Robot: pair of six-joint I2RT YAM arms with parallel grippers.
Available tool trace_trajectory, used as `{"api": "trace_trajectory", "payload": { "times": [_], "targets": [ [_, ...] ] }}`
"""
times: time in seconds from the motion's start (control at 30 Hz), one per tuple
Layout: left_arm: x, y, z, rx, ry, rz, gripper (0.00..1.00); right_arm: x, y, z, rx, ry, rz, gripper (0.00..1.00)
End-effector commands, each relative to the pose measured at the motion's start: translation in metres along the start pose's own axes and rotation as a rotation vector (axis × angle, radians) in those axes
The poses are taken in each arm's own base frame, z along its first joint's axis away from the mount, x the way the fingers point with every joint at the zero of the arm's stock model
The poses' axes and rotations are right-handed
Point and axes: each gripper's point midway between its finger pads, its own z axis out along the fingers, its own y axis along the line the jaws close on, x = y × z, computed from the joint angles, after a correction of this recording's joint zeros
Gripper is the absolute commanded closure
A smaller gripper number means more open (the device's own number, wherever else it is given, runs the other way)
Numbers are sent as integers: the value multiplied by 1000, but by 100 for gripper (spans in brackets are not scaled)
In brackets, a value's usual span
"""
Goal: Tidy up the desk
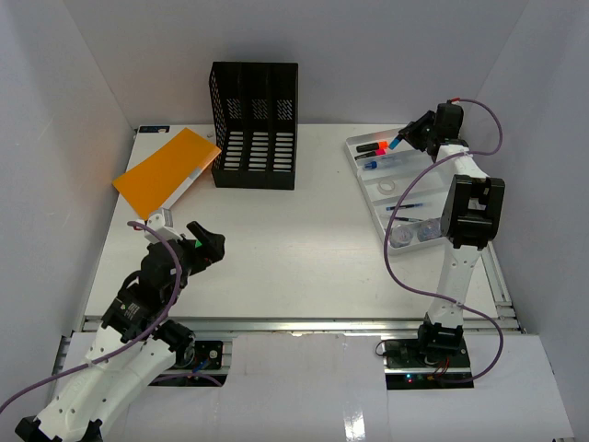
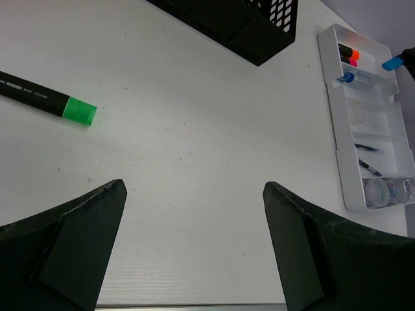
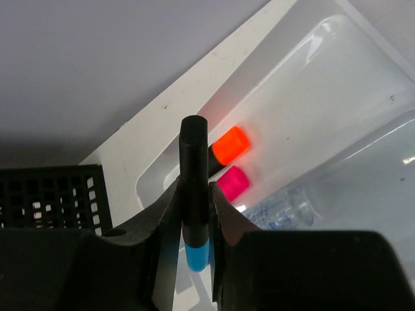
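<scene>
The right gripper [image 3: 193,194] hangs over the far end of the white tray [image 2: 332,110], its jaws almost closed and pinching a blue-capped marker [image 3: 193,168] by the barrel. Below it an orange marker [image 3: 230,146] and a pink marker [image 3: 233,183] lie side by side in the end compartment. The held marker is tilted and clear of the tray floor. If let go from here, it could land across the other two, catch the rim, or bounce out onto the desk [image 1: 294,249].

The desk spreads under both arms and carries the tray at its right side. A black file rack [image 1: 255,124] and an orange folder [image 1: 166,170] stand toward the back. The left gripper [image 2: 194,188] hovers with jaws fully apart and empty. A green-capped marker [image 2: 48,100] lies off to one side, outside the jaws. A straight descent would likely close on nothing or set it rolling.
</scene>
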Motion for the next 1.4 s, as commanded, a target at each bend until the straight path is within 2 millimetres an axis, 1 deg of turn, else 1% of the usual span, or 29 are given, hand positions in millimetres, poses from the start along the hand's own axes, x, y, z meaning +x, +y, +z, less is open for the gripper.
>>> {"api": "trace_trajectory", "payload": {
  "times": [0.0, 0.07, 0.13, 0.23, 0.3, 0.37, 0.5, 0.57, 0.63, 0.67, 0.73, 0.8, 0.83, 0.9, 0.93, 1.0, 1.03, 1.07, 1.1, 1.17, 1.23, 1.27, 1.3, 1.33, 1.37],
  "targets": [
    [-7, 2, 2, -33, -36, -68, 2, -36, 12, 15, -34, -101, 81, 89],
    [-1, 5, 7, -50, -20, -79, 2, -38, 9, 25, -34, -108, 99, 88],
    [5, 6, 11, -62, -4, -92, 2, -34, -1, 34, -17, -105, 113, 85],
    [11, 9, 14, -75, 12, -102, 2, -33, -5, 42, -11, -110, 134, 76],
    [13, 9, 15, -79, 15, -111, 2, -29, -12, 48, -2, -103, 143, 66],
    [13, 8, 15, -77, 16, -117, 2, -27, -15, 51, 3, -103, 145, 56],
    [17, 8, 16, -78, 33, -131, 2, -27, -15, 53, -10, -96, 143, 45],
    [19, 8, 17, -81, 41, -143, 2, -27, -11, 50, -33, -83, 143, 42],
    [23, 9, 20, -94, 50, -153, 2, -34, -5, 41, -59, -83, 139, 41],
    [25, 10, 21, -104, 59, -155, 2, -34, -3, 39, -71, -78, 131, 41],
    [34, 14, 27, -146, 91, -154, 3, -42, 9, 24, -107, -90, 73, 41],
    [40, 14, 33, -169, 124, -145, 7, -44, 23, -1, -146, -98, -10, 42],
    [45, 15, 38, -191, 144, -132, 11, -53, 44, -19, -207, -118, -52, 42],
    [50, 15, 45, -208, 173, -114, 14, -33, 57, -41, -304, -68, -144, 42],
    [52, 16, 53, -221, 189, -111, 14, -36, 83, -65, -409, -84, -221, 42],
    [52, 15, 64, -210, 218, -128, 14, -2, 109, -104, -639, 12, -378, 42],
    [52, 14, 69, -196, 239, -144, 14, 24, 119, -128, -773, 92, -442, 42],
    [58, 14, 74, -181, 286, -161, 14, 56, 120, -152, -900, 216, -464, 43],
    [53, 24, 84, -202, 283, -189, 14, 67, 133, -172, -989, 237, -516, 45],
    [51, 32, 93, -202, 313, -232, 12, 106, 134, -204, -1105, 397, -525, 50],
    [55, 48, 103, -247, 378, -299, 8, 147, 128, -225, -1110, 535, -483, 53],
    [55, 57, 107, -292, 396, -322, 7, 163, 126, -227, -1071, 558, -506, 52],
    [53, 65, 111, -339, 409, -342, 5, 179, 126, -232, -1036, 573, -572, 51],
    [49, 73, 114, -386, 410, -356, 5, 195, 132, -236, -1016, 569, -702, 48],
    [45, 81, 118, -433, 412, -370, 4, 211, 134, -245, -1000, 580, -847, 46]
  ]
}}
